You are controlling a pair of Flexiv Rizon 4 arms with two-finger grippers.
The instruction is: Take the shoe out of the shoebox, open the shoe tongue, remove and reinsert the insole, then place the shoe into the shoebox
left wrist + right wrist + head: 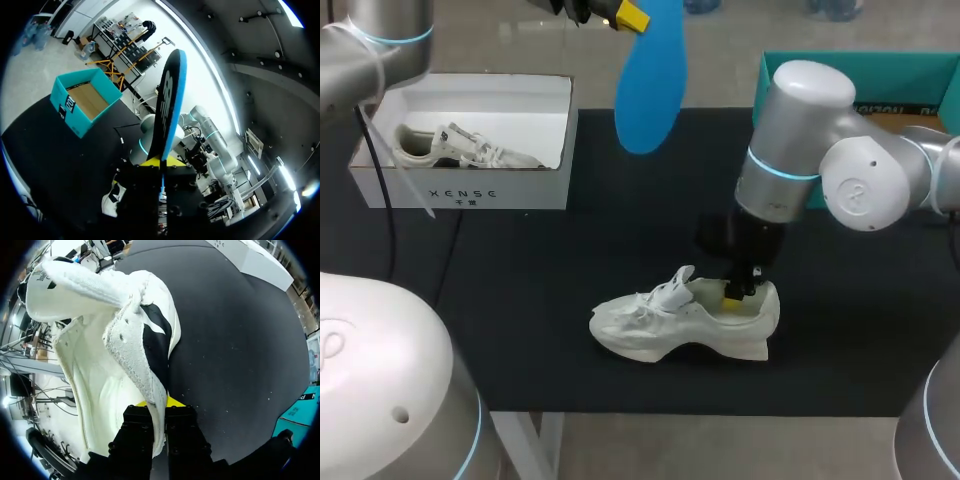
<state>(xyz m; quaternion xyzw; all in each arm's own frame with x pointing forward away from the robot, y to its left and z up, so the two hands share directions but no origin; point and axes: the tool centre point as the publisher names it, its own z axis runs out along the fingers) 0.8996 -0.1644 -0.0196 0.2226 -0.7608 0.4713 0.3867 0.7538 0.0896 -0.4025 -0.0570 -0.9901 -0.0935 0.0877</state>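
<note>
— How far along is it?
— Going from the left: the shoebox (460, 190), white cardboard, has a second white shoe (465, 150) lying in it. The working shoe is out, its tongue is lifted and the insole is out. Reinserting the insole and boxing the shoe look to be what's left.
— Where's the insole?
— The blue insole (652, 90), thin, smooth and round-ended, hangs high over the table, pinched at one end by the left gripper (625, 14).
— And the shoe?
— The shoe (660, 325) stands on the black mat (520, 300): white mesh, loose laces, chunky sculpted sole. The right gripper (735, 293) is clamped on its padded heel collar, one finger inside. A teal box (900, 72) sits behind, at the right
</note>
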